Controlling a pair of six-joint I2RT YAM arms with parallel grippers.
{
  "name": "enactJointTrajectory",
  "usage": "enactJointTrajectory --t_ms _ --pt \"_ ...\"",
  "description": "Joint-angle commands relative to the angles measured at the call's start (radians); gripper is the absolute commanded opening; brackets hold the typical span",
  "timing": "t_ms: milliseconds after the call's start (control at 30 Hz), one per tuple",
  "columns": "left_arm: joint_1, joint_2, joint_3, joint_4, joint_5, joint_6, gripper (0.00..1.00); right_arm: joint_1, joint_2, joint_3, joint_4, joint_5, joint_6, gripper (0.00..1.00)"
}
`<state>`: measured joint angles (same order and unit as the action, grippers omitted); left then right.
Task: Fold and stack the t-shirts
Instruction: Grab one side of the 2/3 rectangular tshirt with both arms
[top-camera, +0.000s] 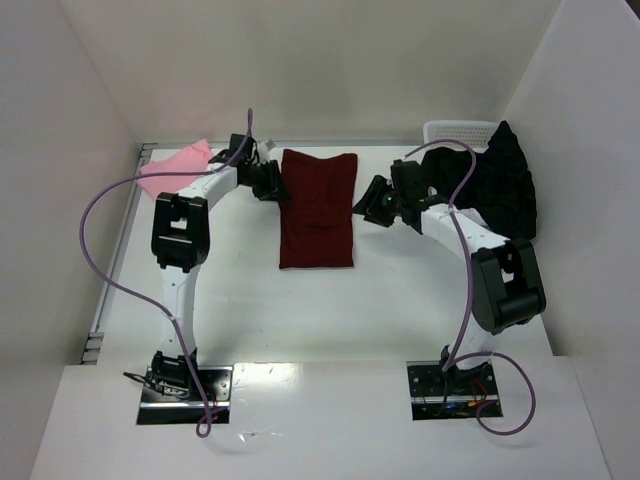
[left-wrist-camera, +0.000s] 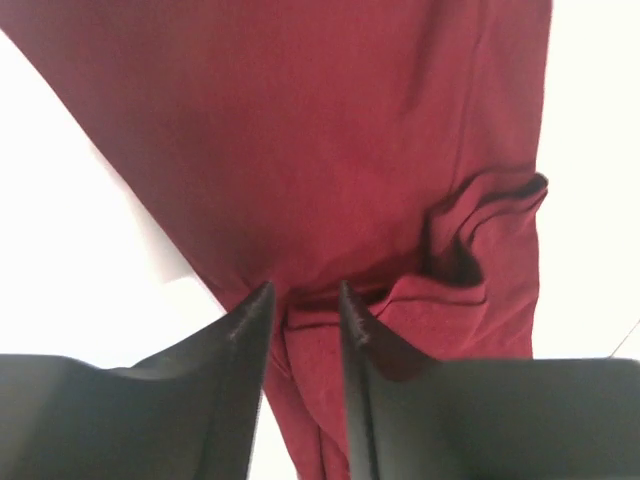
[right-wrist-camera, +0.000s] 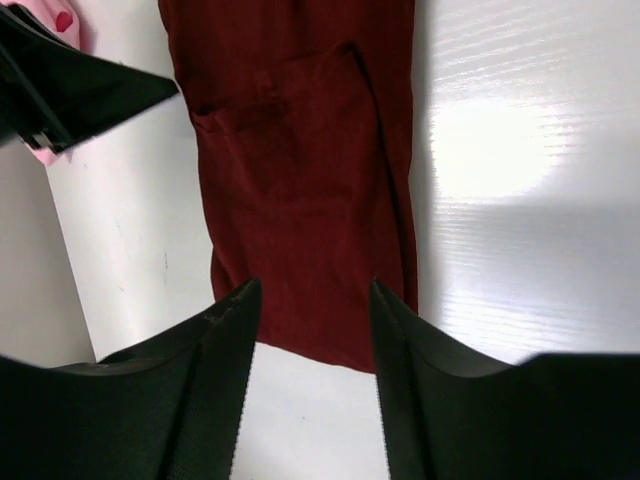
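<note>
The dark maroon t-shirt (top-camera: 316, 208) lies on the white table as a long folded strip, running front to back. My left gripper (top-camera: 270, 182) is low at the strip's far left edge. In the left wrist view its jaws (left-wrist-camera: 303, 300) stand narrowly apart, astride a raised fold of the maroon t-shirt (left-wrist-camera: 330, 130). My right gripper (top-camera: 372, 206) hovers just right of the strip, open and empty (right-wrist-camera: 313, 295), with the maroon t-shirt's (right-wrist-camera: 300, 150) near edge beyond its tips. The pink t-shirt (top-camera: 175, 170) lies at the back left. The black t-shirt (top-camera: 505, 180) is heaped at the back right.
A white mesh basket (top-camera: 460, 132) stands at the back right, with the black t-shirt draped over it. White walls close in the table on the left, back and right. Purple cables loop off both arms. The left gripper's finger (right-wrist-camera: 80, 90) shows in the right wrist view.
</note>
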<state>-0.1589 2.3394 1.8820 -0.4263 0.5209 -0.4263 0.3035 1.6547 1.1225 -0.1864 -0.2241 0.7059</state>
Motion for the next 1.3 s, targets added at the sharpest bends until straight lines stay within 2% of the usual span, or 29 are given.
enactJointTrajectory --t_ms 0,67,167,267,300,533,600,733,967,1167,1267 --pt "0.022 0.003 0.072 0.021 0.025 -0.008 0.45 0.008 -0.061 -0.024 0.036 0.022 0.014 0.55" --pt "0.032 -0.047 0.062 0.021 0.025 -0.008 0.62 0.008 -0.061 -0.035 0.024 0.022 -0.011 0.58" --pt "0.042 -0.144 -0.030 0.021 0.025 0.001 0.78 0.017 -0.061 -0.063 0.002 -0.012 -0.026 0.62" --pt "0.042 -0.259 -0.151 0.012 0.070 0.026 0.87 0.028 -0.041 -0.081 -0.025 -0.037 -0.063 0.64" --pt "0.042 -0.314 -0.247 0.012 0.083 0.035 0.87 0.042 -0.041 -0.092 -0.025 -0.037 -0.075 0.66" --pt "0.005 -0.503 -0.639 0.056 0.113 -0.002 0.87 0.147 0.002 -0.144 -0.035 -0.075 -0.094 0.67" --pt "-0.004 -0.541 -0.739 0.095 0.122 -0.034 0.83 0.157 0.002 -0.173 -0.035 -0.064 -0.094 0.67" --pt "-0.034 -0.562 -0.805 0.107 0.103 -0.055 0.75 0.157 -0.007 -0.207 -0.035 -0.031 -0.094 0.67" --pt "-0.070 -0.571 -0.853 0.155 0.084 -0.074 0.67 0.157 -0.007 -0.237 -0.035 -0.012 -0.103 0.67" --pt "-0.079 -0.551 -0.874 0.190 0.051 -0.107 0.55 0.157 -0.007 -0.247 0.013 0.022 -0.094 0.62" --pt "-0.079 -0.542 -0.885 0.210 0.041 -0.108 0.53 0.157 0.002 -0.247 0.037 0.034 -0.085 0.60"
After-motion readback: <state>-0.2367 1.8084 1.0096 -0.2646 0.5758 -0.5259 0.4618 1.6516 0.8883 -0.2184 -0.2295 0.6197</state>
